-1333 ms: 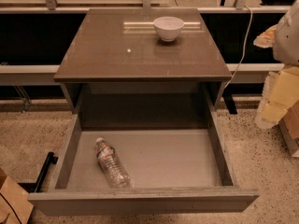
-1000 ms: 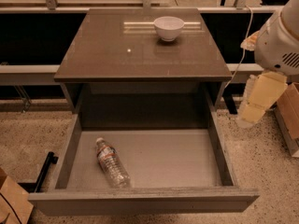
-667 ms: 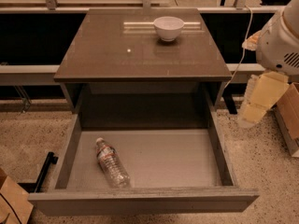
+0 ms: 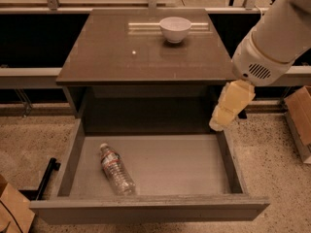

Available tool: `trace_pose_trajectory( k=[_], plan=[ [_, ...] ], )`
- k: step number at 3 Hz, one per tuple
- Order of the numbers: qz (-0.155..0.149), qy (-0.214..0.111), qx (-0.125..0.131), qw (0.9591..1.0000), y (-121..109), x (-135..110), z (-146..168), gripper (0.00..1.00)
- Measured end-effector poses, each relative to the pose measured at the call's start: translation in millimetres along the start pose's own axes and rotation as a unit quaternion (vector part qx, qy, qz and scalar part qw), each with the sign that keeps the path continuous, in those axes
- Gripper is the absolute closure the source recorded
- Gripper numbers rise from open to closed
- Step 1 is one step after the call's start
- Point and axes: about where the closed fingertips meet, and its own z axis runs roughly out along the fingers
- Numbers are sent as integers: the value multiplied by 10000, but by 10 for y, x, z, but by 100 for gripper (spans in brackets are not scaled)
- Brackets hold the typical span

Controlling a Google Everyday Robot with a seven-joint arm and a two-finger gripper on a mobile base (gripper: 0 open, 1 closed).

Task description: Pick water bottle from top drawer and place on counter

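The water bottle [image 4: 117, 169] lies on its side on the floor of the open top drawer [image 4: 160, 165], at the left, cap towards the back. The brown counter [image 4: 121, 52] sits above the drawer. My gripper [image 4: 224, 113], pale yellow, hangs from the white arm [image 4: 272, 33] at the right, over the drawer's back right corner, just below the counter's edge. It is far to the right of the bottle and holds nothing that I can see.
A white bowl [image 4: 175, 28] stands at the back of the counter. A cardboard box [image 4: 301, 118] is on the floor at the right, another [image 4: 12, 210] at the lower left. A black bar [image 4: 46, 178] lies left of the drawer. Speckled floor surrounds the cabinet.
The arm and gripper have moved in from the right edge leftwards, towards the drawer's right side. The bottle, drawer and bowl have not moved.
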Motion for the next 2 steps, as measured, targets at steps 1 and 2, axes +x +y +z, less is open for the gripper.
trace_pose_trajectory(
  k=[1, 2],
  plan=[
    [525, -99, -152, 9985, 1, -283, 456, 0],
    [787, -94, -141, 9968, -12, -303, 489, 0]
  ],
)
